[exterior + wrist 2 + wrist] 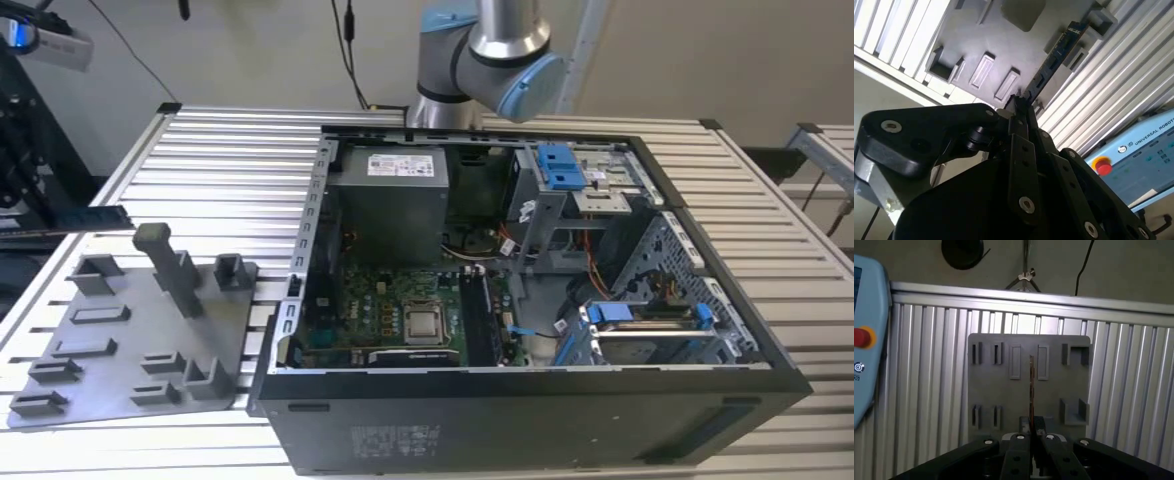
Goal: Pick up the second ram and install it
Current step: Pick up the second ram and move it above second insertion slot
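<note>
Gripper (1032,432) clamped shut on second ram (1031,390), stick held edge-on between fingertips. Ram poised above midline of grey holder tray (989,387). Tray laid on slatted aluminium table (929,365); teach pendant (866,340) at table edge.

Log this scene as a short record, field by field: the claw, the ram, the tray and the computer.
claw: shut on one end of the second ram
second ram: edge-on, reaching out from the claw over the grey holder tray; it is clear of the tray
holder tray: lies on the slatted metal table; moulded slots, one tall post
computer case: open, to the exterior view's right of the tray; motherboard and processor exposed
task state: ram in the claw, not yet in the case
</note>
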{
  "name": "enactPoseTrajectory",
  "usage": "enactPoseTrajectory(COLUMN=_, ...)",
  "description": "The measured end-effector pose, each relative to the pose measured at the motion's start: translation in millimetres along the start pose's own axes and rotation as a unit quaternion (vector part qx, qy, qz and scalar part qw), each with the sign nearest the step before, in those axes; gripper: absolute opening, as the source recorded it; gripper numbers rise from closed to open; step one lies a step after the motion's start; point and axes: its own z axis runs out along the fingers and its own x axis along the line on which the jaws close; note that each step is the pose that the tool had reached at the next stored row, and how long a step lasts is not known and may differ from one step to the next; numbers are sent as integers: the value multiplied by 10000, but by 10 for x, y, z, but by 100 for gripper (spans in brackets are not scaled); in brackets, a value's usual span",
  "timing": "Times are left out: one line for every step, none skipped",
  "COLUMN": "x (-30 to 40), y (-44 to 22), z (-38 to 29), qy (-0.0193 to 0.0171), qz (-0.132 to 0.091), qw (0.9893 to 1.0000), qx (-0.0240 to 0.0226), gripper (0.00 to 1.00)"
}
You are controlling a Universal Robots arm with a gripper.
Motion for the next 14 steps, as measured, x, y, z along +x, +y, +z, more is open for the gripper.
enactPoseTrajectory(x=1, y=0, z=-14, qy=0, qz=0, qw=10000, qx=0, gripper=14)
enactPoseTrajectory(x=1, y=0, z=-28, qy=0, qz=0, qw=10000, qx=0, gripper=14)
enactPoseTrajectory(x=1, y=0, z=-40, qy=-1, qz=0, qw=10000, qx=0, gripper=14)
enactPoseTrajectory(x=1, y=0, z=-47, qy=-4, qz=2, qw=10000, qx=1, gripper=14)
enactPoseTrajectory(x=1, y=0, z=-54, qy=-7, qz=6, qw=10000, qx=2, gripper=14)
enactPoseTrajectory(x=1, y=0, z=-61, qy=-10, qz=13, qw=10000, qx=1, gripper=14)
enactPoseTrajectory(x=2, y=0, z=-67, qy=-13, qz=23, qw=10000, qx=1, gripper=14)
enactPoseTrajectory(x=2, y=-1, z=-70, qy=-15, qz=37, qw=10000, qx=2, gripper=14)
enactPoseTrajectory(x=2, y=-1, z=-71, qy=-17, qz=58, qw=10000, qx=2, gripper=14)
enactPoseTrajectory(x=1, y=-1, z=-73, qy=-19, qz=81, qw=10000, qx=1, gripper=14)
enactPoseTrajectory(x=2, y=-1, z=-75, qy=-20, qz=107, qw=9999, qx=0, gripper=14)
enactPoseTrajectory(x=2, y=-1, z=-77, qy=-19, qz=132, qw=9999, qx=-1, gripper=14)
enactPoseTrajectory(x=2, y=-1, z=-83, qy=-19, qz=138, qw=9999, qx=-2, gripper=14)
enactPoseTrajectory(x=2, y=-2, z=-94, qy=-18, qz=138, qw=9999, qx=-3, gripper=14)
